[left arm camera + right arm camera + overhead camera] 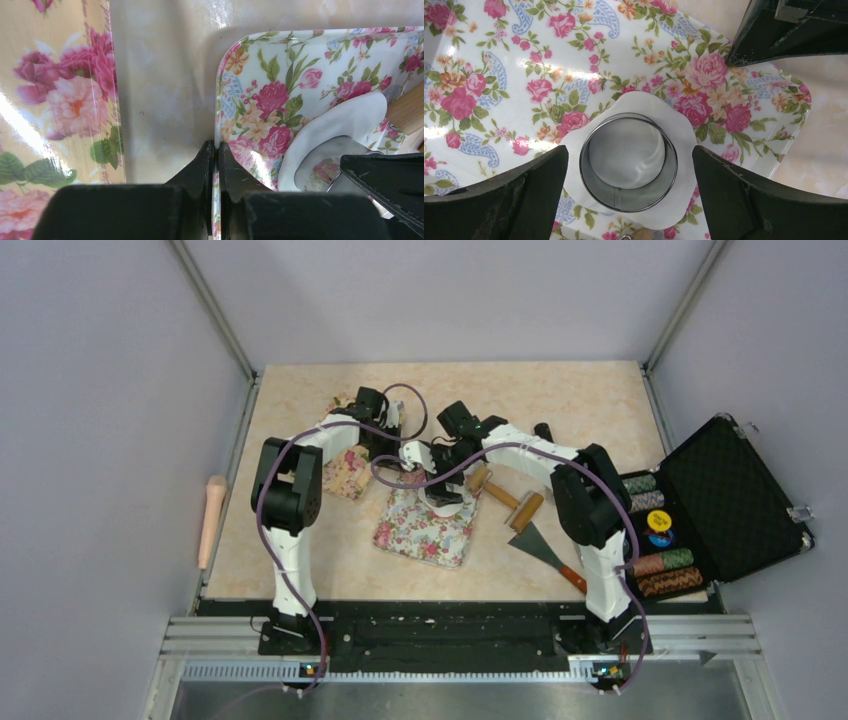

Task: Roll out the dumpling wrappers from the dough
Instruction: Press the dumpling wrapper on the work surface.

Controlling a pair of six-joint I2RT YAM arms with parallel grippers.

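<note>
left gripper (216, 147): jaws pressed together, pinching the rim of the glossy white rose-patterned tray (310, 65) just below a rounded corner.
right gripper (630, 150): jaws spread wide, one finger on either side of the shiny round metal ring cutter (634, 202), not touching it.
ring cutter: stands on a thin white sheet of dough (644, 107), toward the tray's far edge.
dumpling wrapper (624, 162): small round white disc lying flat inside the ring.
tray: middle of the beige worktop (560, 400), with a wooden rolling pin (500, 495) at its far right corner.
</note>
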